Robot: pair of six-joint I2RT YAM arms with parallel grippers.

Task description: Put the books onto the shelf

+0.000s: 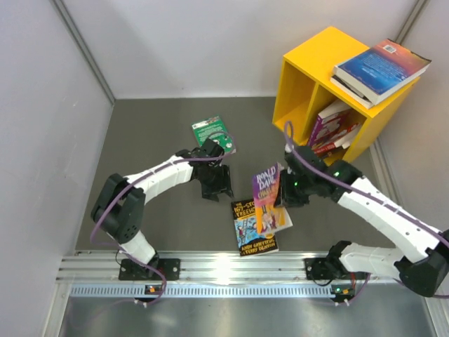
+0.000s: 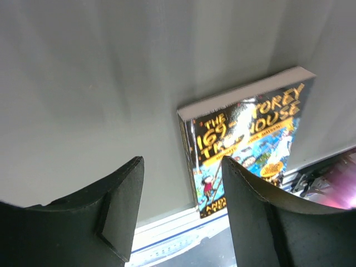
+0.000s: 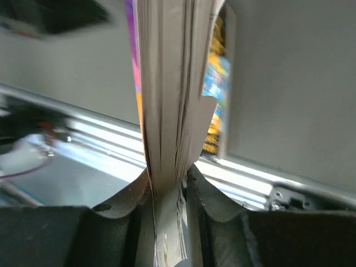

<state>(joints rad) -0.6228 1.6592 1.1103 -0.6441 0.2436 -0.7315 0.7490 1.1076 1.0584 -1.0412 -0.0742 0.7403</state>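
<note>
Near the middle of the table point(image 1: 154, 140), the purple/orange Roald Dahl book point(image 1: 266, 196) is pinched along its page edge by the right gripper point(image 1: 283, 191). The jaws are clamped right down on the pages, as seen close up in the wrist cam. The book's held up on end and tilted, over the 169-Storey Treehouse book point(image 1: 247, 237), which is laid flat by the front rail point(image 1: 210, 265); can't tell if they're touching tbh. The left gripper point(image 1: 216, 184) is spread apart w/ nothing gripped, hung just beside a green book point(image 1: 212, 131) lying flat further back. The yellow shelf point(image 1: 302, 63) is set at the back right. A few leaning books point(image 1: 335, 128) are kept in its right compartment, and 2 stacked books point(image 1: 379, 69) are laid on top.
</note>
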